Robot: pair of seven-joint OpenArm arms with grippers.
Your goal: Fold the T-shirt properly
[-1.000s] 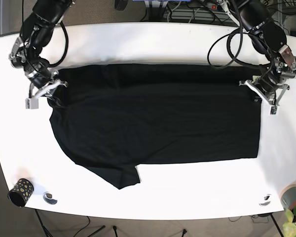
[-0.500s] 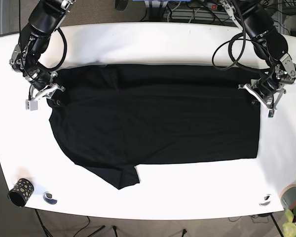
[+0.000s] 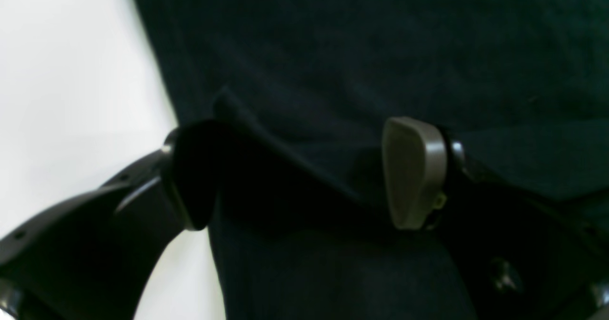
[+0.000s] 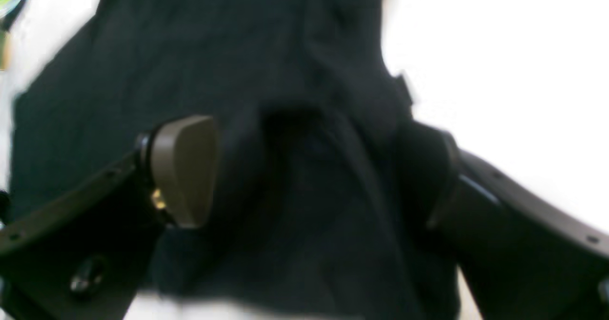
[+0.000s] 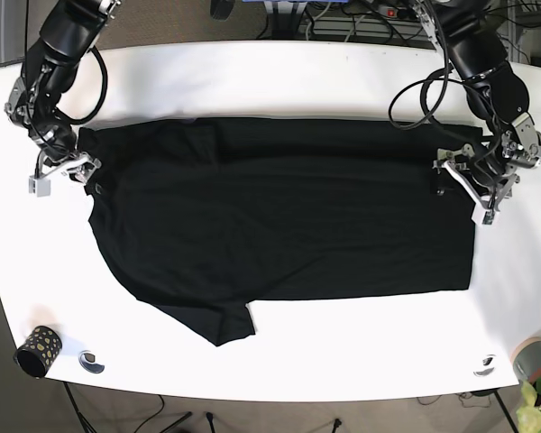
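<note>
Wrist views: both arms' fingers (image 3: 414, 172) (image 4: 183, 170) spread wide, straddling raised T-shirt (image 5: 279, 212) folds.

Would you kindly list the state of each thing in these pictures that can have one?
T-shirt: spread flat on the table, folded lengthwise, one sleeve sticking out at the near edge.
Left tool: open, fingers straddling the shirt's edge.
Right tool: open, fingers straddling a raised ridge of cloth.
Patterned cup: standing upright near the table corner.
Table: white, carrying the shirt.
</note>
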